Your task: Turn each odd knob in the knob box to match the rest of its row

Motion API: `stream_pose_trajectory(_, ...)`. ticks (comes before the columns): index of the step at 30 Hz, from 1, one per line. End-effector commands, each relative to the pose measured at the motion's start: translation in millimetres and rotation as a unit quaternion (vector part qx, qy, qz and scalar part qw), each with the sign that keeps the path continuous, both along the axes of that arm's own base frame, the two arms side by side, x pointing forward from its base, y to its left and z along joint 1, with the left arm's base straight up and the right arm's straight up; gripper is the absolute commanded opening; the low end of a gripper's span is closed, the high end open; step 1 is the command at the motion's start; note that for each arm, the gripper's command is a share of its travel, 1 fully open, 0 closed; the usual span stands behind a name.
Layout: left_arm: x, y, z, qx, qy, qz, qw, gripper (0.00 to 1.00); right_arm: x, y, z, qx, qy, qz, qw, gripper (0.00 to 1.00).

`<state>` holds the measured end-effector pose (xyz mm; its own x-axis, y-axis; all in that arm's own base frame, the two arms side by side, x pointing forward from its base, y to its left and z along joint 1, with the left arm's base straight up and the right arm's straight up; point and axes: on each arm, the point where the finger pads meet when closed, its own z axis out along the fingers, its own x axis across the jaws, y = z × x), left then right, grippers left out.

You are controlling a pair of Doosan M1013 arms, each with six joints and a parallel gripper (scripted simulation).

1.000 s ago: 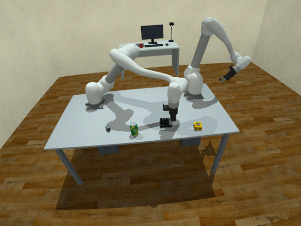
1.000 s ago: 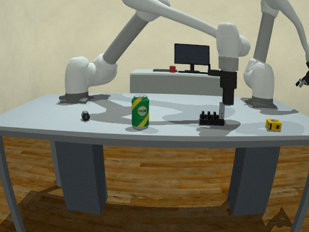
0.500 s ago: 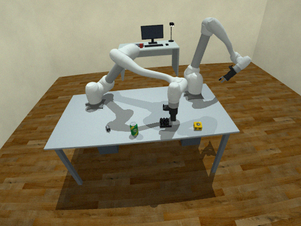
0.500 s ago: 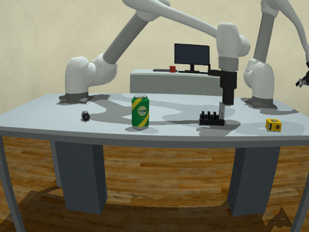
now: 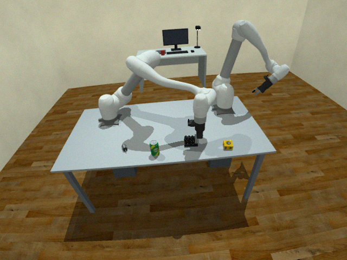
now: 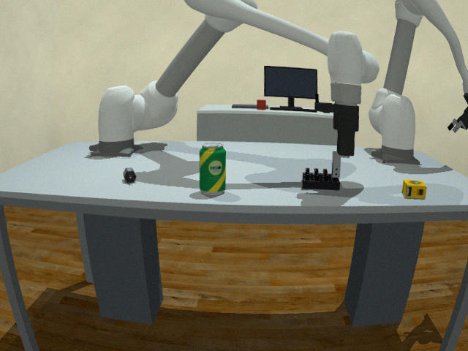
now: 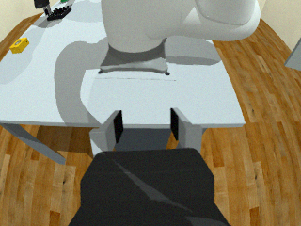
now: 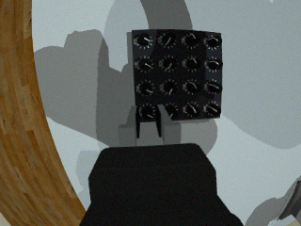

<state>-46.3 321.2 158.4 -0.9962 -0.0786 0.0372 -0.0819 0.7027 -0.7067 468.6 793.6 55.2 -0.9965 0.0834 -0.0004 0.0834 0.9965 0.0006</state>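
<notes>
Right arm's claw point(image 5: 199, 140) point(image 6: 336, 176) point(image 8: 149, 127) points straight down, fingers slightly apart; left claw point(image 5: 255, 91) point(image 6: 455, 125) point(image 7: 147, 124) hangs wide open, way off sideways.
</notes>
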Motion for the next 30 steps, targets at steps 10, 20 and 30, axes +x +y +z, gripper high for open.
stream_pose_trajectory(10, -0.1, 0.2, 0.4, 0.0, 0.0, 0.0, 1.0, 1.0, 0.1, 0.2, 31.4, 0.0, 0.0, 0.0, 1.0, 0.46)
stream_pose_trajectory(20, -0.1, 0.2, 0.4, 0.0, 0.0, 0.0, 1.0, 1.0, -1.4, -2.4, 35.3, 0.0, 0.0, 0.0, 1.0, 1.0)
stream_pose_trajectory(30, -0.1, 0.2, 0.4, 0.0, 0.0, 0.0, 1.0, 1.0, -20.8, -36.9, 87.4, 0.0, 0.0, 0.0, 1.0, 1.0)
